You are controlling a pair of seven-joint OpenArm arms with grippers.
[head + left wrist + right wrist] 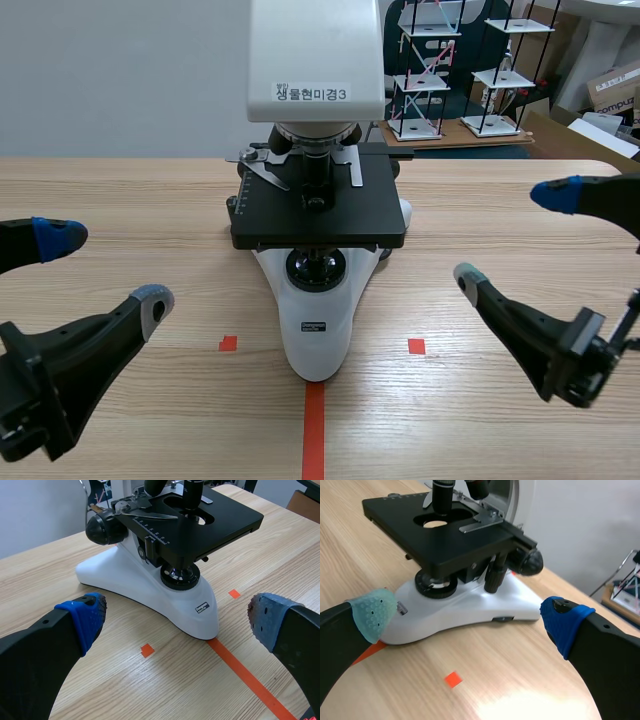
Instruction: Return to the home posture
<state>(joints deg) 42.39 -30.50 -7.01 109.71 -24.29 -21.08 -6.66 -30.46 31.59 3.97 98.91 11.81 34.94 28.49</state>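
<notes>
The left end effector (105, 268) and right end effector (512, 234) hover wide open, holding nothing, low over the wooden bench (130, 195), flanking the white microscope (318, 330) standing at its middle.

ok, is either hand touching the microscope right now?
No: the scene view shows the left hand and the right hand open on either side of the microscope, each clear of it.

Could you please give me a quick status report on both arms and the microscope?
Left tool open, empty. Right tool open, empty. Microscope stands between them, clear of both. Nothing seen in the way.
</notes>
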